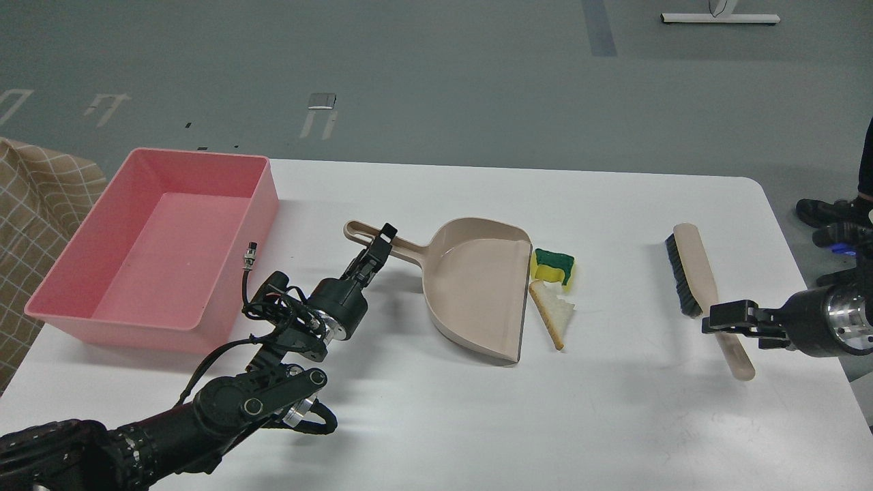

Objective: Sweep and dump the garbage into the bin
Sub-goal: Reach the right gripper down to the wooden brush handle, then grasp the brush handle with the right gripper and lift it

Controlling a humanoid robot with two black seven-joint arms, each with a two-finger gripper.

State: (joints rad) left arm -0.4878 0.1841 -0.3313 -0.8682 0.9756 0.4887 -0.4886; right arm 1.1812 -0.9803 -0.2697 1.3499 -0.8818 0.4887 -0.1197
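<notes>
The garbage lies on the white table: a yellow sponge with a green top (554,264) and a triangular bread slice (556,315), both just right of the open edge of the beige dustpan (477,286). My left gripper (380,245) is shut on the dustpan's handle. The pink bin (136,334) stands at the far left and looks empty inside. A beige brush (689,269) lies at the right. My right gripper (713,319) is at the brush's handle, just below the bristles. Its fingers are open and do not hold the handle.
The white table (423,409) has a rounded right corner near the brush. A checked beige cloth (34,204) is left of the bin. Shoes of a person (829,221) show at the right edge on the grey floor.
</notes>
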